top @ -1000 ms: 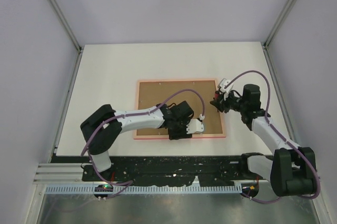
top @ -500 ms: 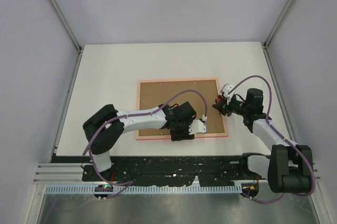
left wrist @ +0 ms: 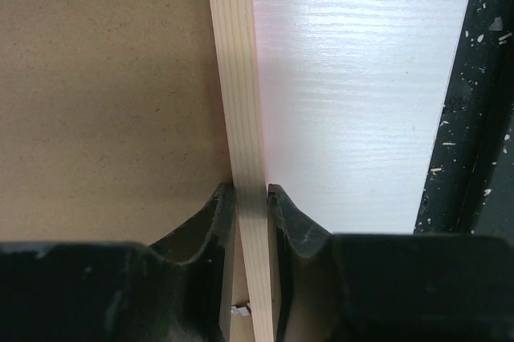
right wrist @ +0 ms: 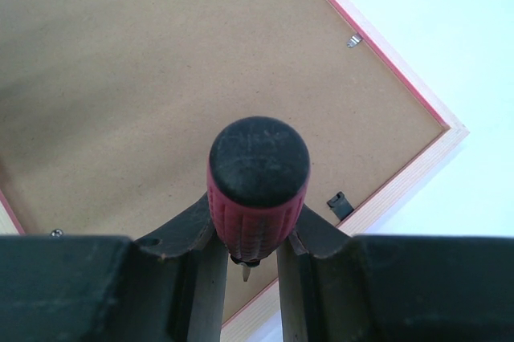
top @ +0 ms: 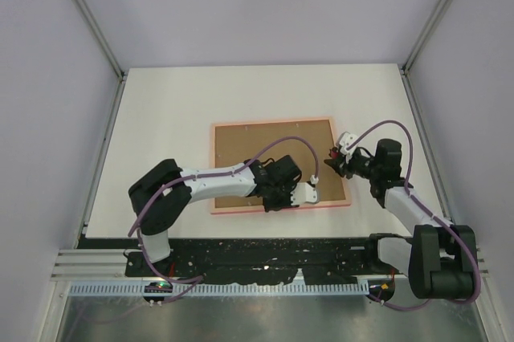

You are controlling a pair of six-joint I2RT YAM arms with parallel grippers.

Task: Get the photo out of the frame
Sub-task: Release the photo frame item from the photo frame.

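hold steady with left claw (left wrist: 249,194) pinching frame (left wrist: 239,77) rim; with right claw (right wrist: 247,234) clamped on screwdriver (right wrist: 259,167), nudge what looks like a clip (right wrist: 340,204) off the board (right wrist: 161,77).

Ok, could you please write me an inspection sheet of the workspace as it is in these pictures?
Surface: white table, flat, no marks seen.
Job's things: frame lies face down, with the brown backing board in it; photo not visible.
Clutter: nothing seen.
Grippers: left hand is shut on the frame's near rail; right hand is shut on a red screwdriver, tip down above the board near the rim.
Cables: left purple cable arches over the board; right purple cable arches beside the frame.
Surroundings: pale walls, metal posts, black base strip at the near edge.
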